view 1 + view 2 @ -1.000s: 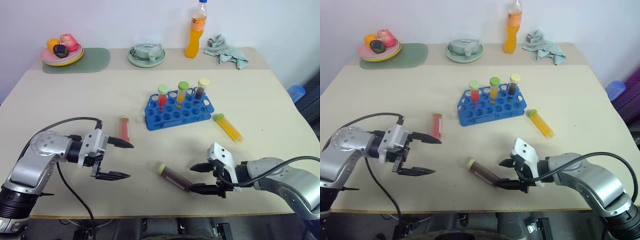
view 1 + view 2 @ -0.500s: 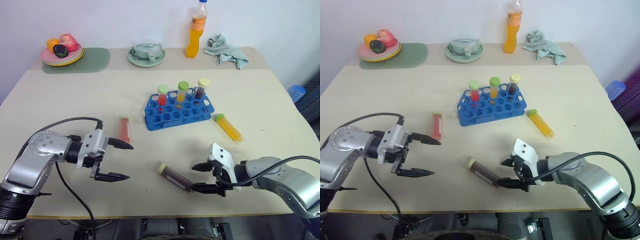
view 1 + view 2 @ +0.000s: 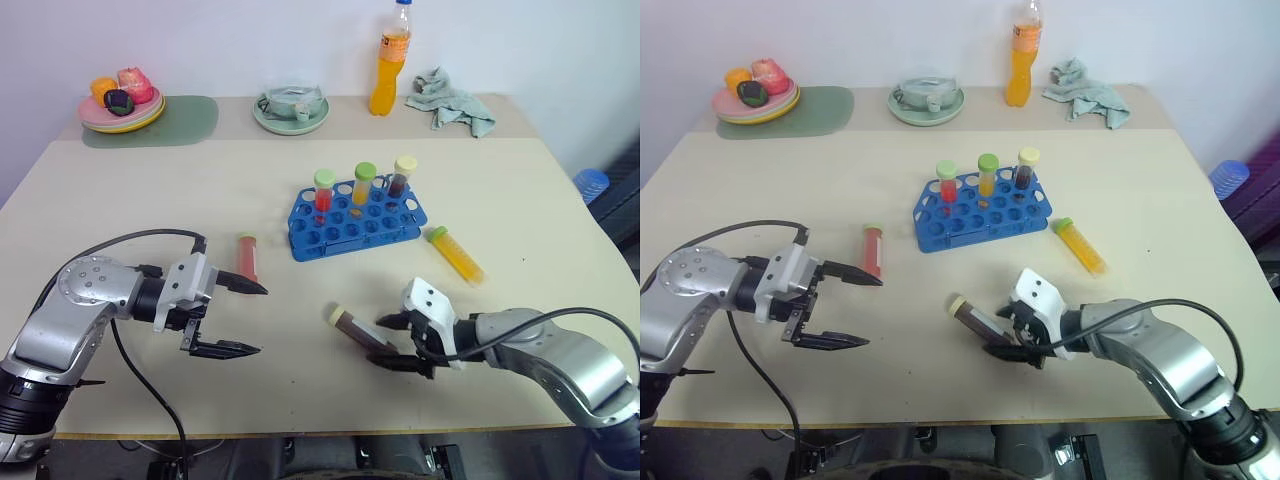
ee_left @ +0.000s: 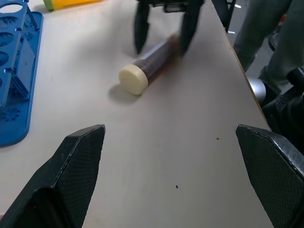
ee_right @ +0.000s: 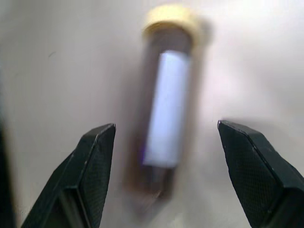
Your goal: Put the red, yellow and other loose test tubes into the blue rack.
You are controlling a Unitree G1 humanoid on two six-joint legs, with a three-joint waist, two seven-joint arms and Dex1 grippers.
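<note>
Brown tube (image 3: 357, 330) between right fingers (image 3: 392, 321), seemingly.

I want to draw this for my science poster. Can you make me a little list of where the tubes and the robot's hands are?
rack: blue rack mid-table, three capped tubes standing in its back row
red tube: lying flat, left of the rack
yellow tube: lying flat, right of the rack
dark tube: lying near the front edge, cream cap
right gripper: open, fingers either side of the dark tube
left gripper: open, holding nothing
</note>
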